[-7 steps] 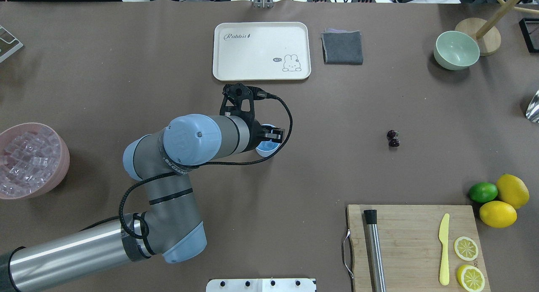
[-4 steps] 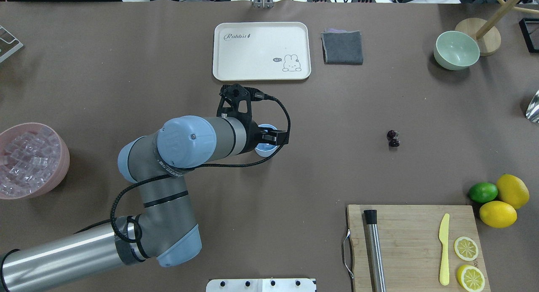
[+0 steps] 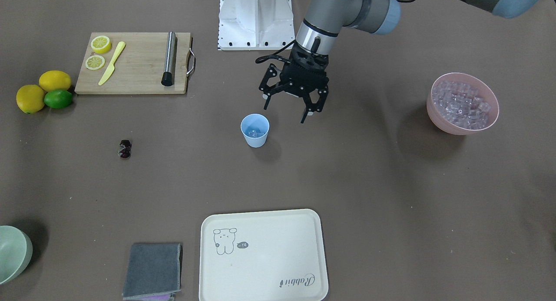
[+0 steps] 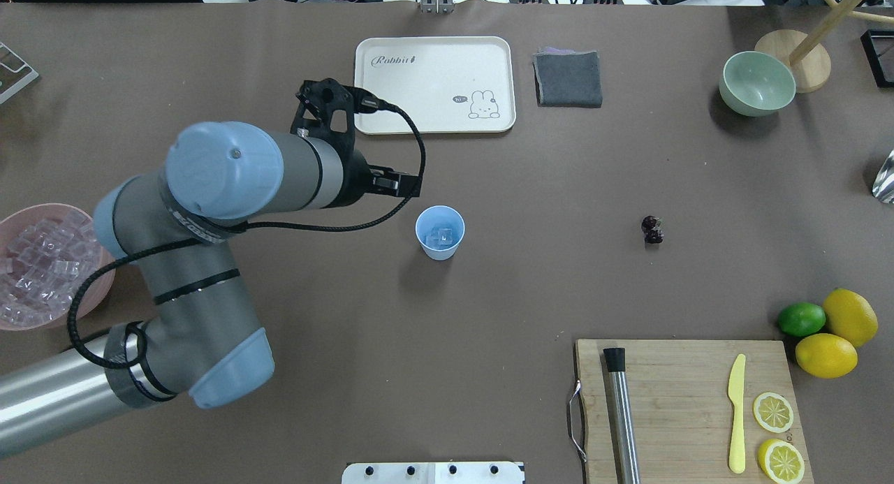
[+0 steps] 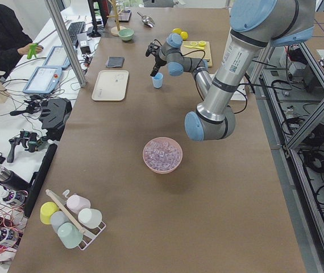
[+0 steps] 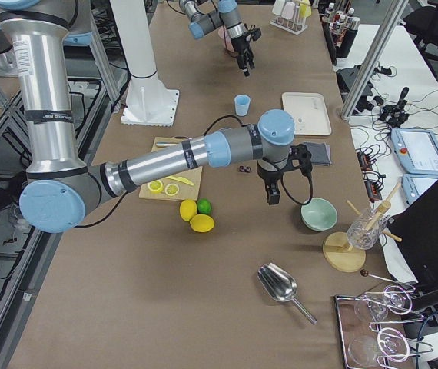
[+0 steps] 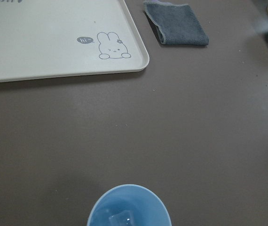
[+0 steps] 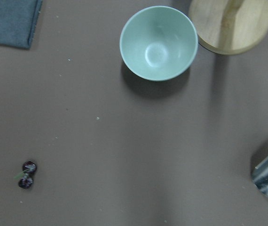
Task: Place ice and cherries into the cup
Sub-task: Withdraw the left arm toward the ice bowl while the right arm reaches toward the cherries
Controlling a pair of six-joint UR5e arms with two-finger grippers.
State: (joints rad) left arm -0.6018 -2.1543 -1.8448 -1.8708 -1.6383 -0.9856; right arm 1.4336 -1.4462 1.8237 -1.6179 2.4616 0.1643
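The light-blue cup (image 4: 440,241) stands upright mid-table, with a few clear ice cubes (image 4: 442,235) in its bottom; it also shows in the front view (image 3: 255,133) and the left wrist view (image 7: 130,205). My left gripper (image 3: 285,113) is open and empty, raised above the table beside the cup on the pink bowl's side. The heap of ice (image 3: 461,102) fills the pink bowl (image 3: 460,128). The dark cherries (image 4: 652,230) lie on the table far from the cup and also show in the right wrist view (image 8: 26,174). My right gripper (image 6: 271,194) hovers near the cherries; it is open.
A cream tray (image 4: 433,51) and a folded grey cloth (image 4: 568,79) lie beyond the cup. A pale-green bowl (image 4: 757,83) is at the back right. A cutting board (image 4: 684,393) holds a yellow knife, lemon slices and a steel muddler. Lemons and a lime (image 4: 801,318) lie beside it.
My left gripper has moved off the cup toward the back left, which uncovers the cup with ice inside. The cherries and the cup have not moved.
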